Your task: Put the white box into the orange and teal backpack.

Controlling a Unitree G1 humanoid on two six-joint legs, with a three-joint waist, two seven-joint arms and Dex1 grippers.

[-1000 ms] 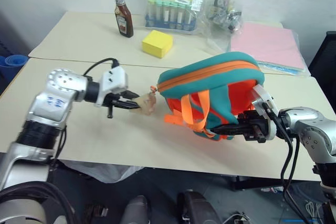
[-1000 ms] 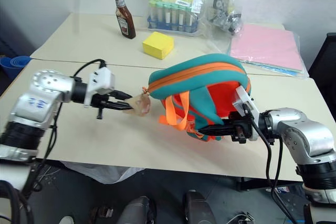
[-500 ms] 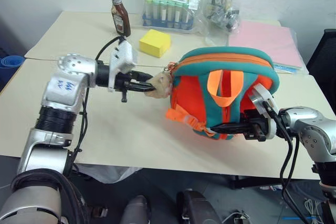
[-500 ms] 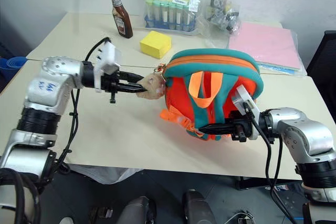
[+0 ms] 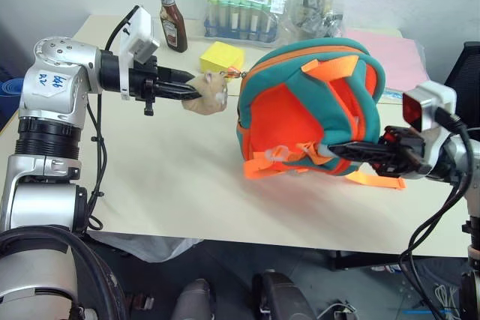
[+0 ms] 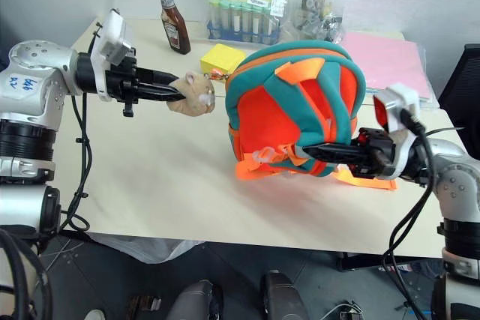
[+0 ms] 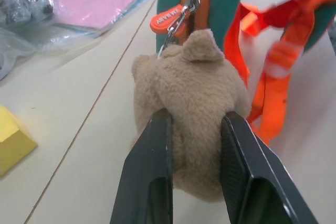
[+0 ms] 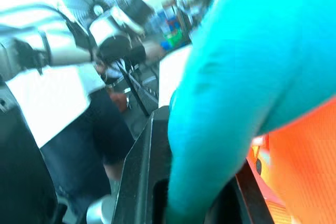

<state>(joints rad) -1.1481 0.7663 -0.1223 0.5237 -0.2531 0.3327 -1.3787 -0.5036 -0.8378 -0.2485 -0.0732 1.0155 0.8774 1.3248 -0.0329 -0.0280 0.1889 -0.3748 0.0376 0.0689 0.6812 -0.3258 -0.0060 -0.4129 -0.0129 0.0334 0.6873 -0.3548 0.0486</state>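
The backpack is hanging above the table between both grippers, its straps dangling toward the near edge. The left gripper is pinching the plush toy clipped to the zipper, its arm reaching in level from the left. The right gripper is clamping the bag's teal lower edge, pointing left. Bare tabletop is lying open beneath and to the left; bottle, yellow block and pink sheets are crowding the far side.

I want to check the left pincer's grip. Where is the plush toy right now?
The plush toy is squeezed between the left pincer's fingers, held above the table, just left of the backpack and in front of the yellow block.
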